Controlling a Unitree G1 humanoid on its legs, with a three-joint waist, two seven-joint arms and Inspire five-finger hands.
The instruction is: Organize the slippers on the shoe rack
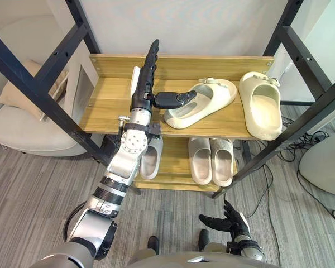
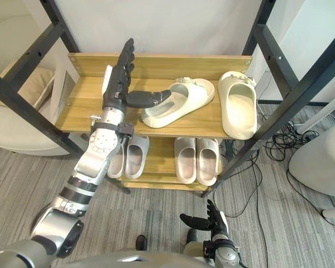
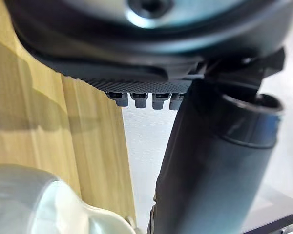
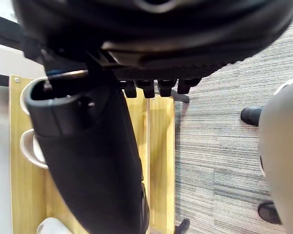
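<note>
Cream slipper (image 1: 207,99), likely light and pliant, askew on shoe rack (image 1: 103,114); left hand (image 1: 143,89), fingers straight and empty, thumb at its heel, the likeliest hold.

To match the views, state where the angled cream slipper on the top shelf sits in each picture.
Left eye view: angled cream slipper at centre, top shelf, beside the left hand's thumb.
Right eye view: same slipper, near centre.
Left wrist view: pale curve against the wood, beside the thumb.
Right wrist view: cannot tell; pale shapes beside the right hand.
Shared landmark: shoe rack's wood boards.
</note>
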